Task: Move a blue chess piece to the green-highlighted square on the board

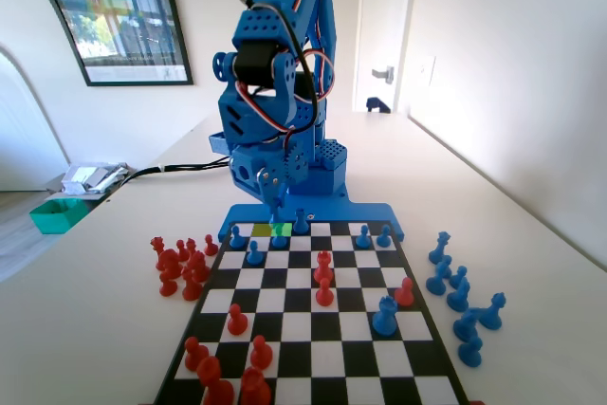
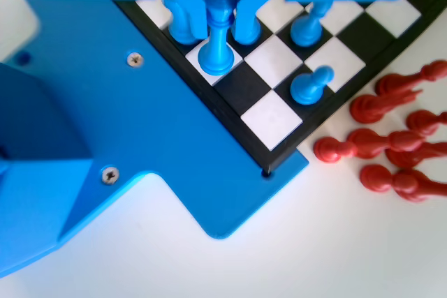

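Note:
The blue chess piece (image 2: 218, 36), tall and slender, stands upright on a white square in the row nearest the arm, third from the corner of the board (image 2: 272, 120). My gripper (image 2: 220, 38) hangs low over it, one jaw pressed against each side of its top. In the fixed view the gripper (image 1: 277, 208) reaches down at the far edge of the board (image 1: 285, 277), and the piece (image 1: 279, 232) rests on the green-highlighted square (image 1: 284, 228). A duller olive-yellow square (image 1: 259, 229) lies just left of it.
Blue pawns (image 2: 311, 85) stand close on neighbouring squares. Red pieces (image 1: 323, 277) and a stout blue piece (image 1: 384, 315) occupy mid-board. Red pieces (image 1: 180, 267) lie off the board's left side, blue ones (image 1: 460, 296) off its right. A green tray (image 1: 59, 215) sits far left.

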Motion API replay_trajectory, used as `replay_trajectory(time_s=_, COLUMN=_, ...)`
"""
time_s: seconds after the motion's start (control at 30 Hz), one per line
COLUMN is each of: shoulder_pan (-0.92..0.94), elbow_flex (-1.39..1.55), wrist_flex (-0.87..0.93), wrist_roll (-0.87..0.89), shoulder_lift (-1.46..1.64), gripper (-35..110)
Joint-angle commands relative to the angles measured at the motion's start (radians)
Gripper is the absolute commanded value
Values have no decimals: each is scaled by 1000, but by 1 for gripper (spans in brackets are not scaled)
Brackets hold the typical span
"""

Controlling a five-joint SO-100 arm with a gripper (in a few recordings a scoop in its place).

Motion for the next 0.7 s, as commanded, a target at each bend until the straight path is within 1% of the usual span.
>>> replay_trajectory(time_s=0.0, shoulder_pan=5, elbow_flex=23, wrist_flex=-38, wrist_roll=-12, shoulder_lift=34, gripper=1)
replay_trajectory(time_s=0.4, shoulder_pan=-17, elbow_flex=28, wrist_flex=-46, wrist_roll=25, shoulder_lift=34, gripper=1)
replay_trajectory(time_s=0.67, shoulder_pan=-18, elbow_flex=64, wrist_flex=-100, wrist_roll=23, shoulder_lift=34, gripper=1)
